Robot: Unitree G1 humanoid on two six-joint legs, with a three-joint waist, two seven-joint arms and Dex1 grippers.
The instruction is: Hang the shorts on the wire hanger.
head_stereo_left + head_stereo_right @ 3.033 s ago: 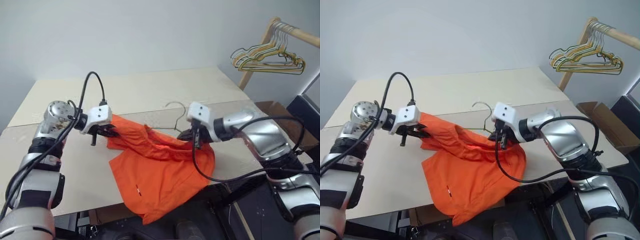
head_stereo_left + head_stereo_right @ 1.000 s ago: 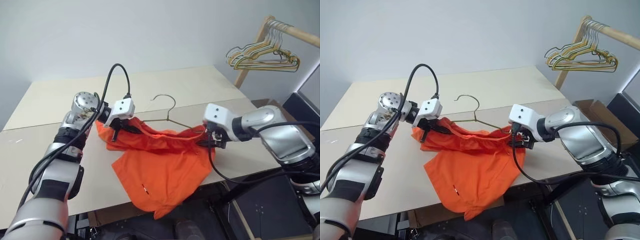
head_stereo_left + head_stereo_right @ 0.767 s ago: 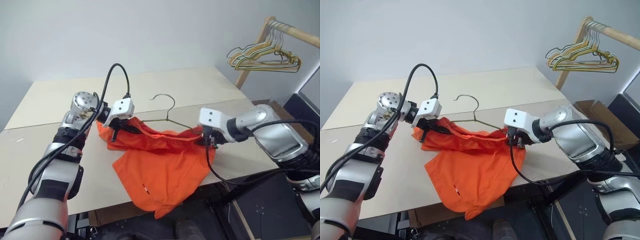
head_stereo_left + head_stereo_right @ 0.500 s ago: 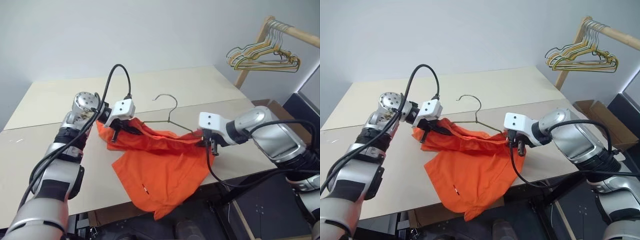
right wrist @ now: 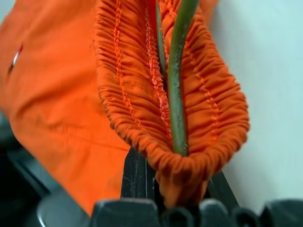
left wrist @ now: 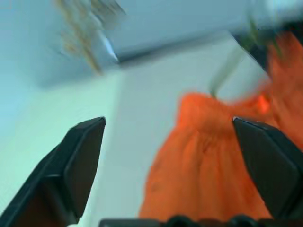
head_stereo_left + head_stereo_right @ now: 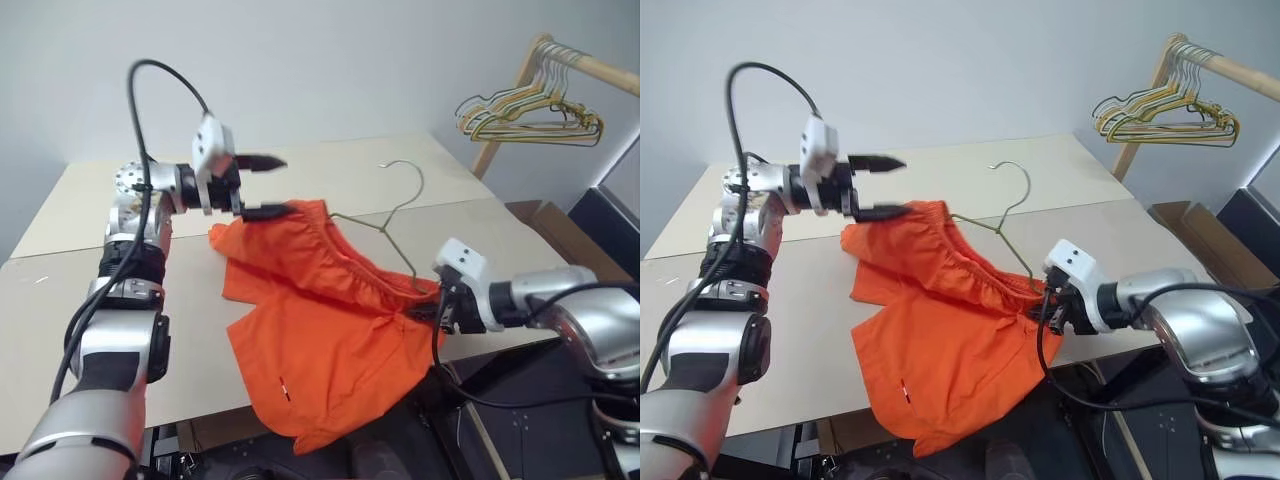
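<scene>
Nearest, the right claw [image 7: 437,312] has drawn back toward the surface [image 7: 330,175] edge, clamped on the shorts [image 7: 320,330] waistband with the wire hanger [image 7: 392,222] threaded through it. The shorts drape over that edge. Farther off, the left claw [image 7: 262,185] has let go, risen, and now stands spread apart just above the fabric.

Beige table [image 7: 330,175], orange shorts [image 7: 320,340] draped on it
</scene>
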